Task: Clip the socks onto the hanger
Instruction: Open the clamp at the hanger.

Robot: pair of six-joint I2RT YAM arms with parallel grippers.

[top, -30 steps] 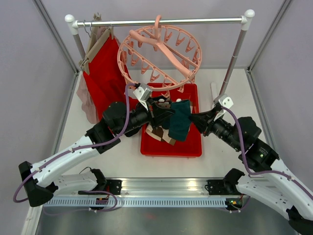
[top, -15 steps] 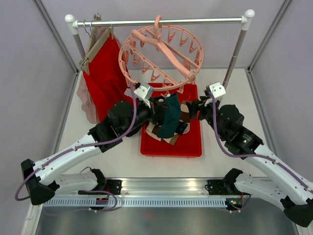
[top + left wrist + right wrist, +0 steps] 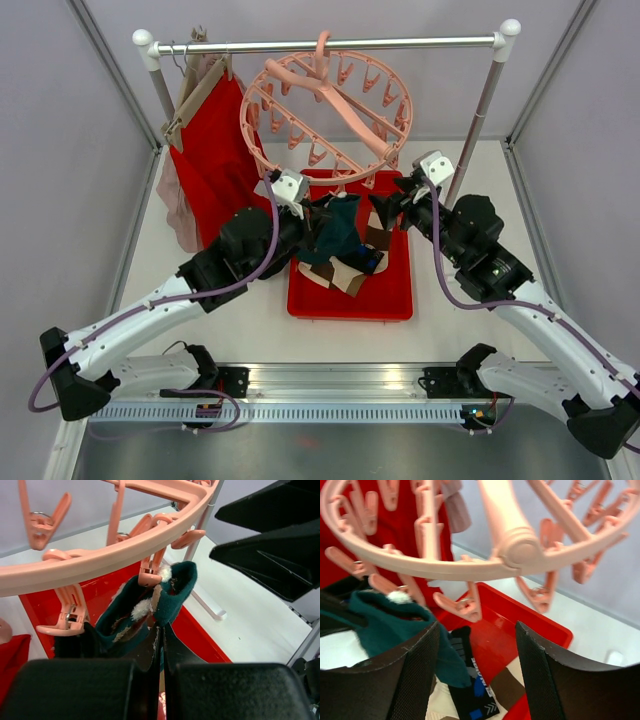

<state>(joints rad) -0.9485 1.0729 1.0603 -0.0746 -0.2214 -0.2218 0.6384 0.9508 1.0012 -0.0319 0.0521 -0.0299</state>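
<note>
Cuff of the teal sock (image 3: 176,587) pointed up, seemingly touching a peg (image 3: 150,569) on the hanger (image 3: 100,560) near rim, with the left gripper (image 3: 161,652) clenched on the sock from the side. The right gripper (image 3: 477,650), spread and empty, waited just to the peg's right.

Your station, catalogued: robot lab test cell, with plain grey panel walls (image 3: 60,150) around a white table (image 3: 440,320), aluminium mounting rail (image 3: 330,385) at frame bottom, staged garment rack (image 3: 400,42) at top.
</note>
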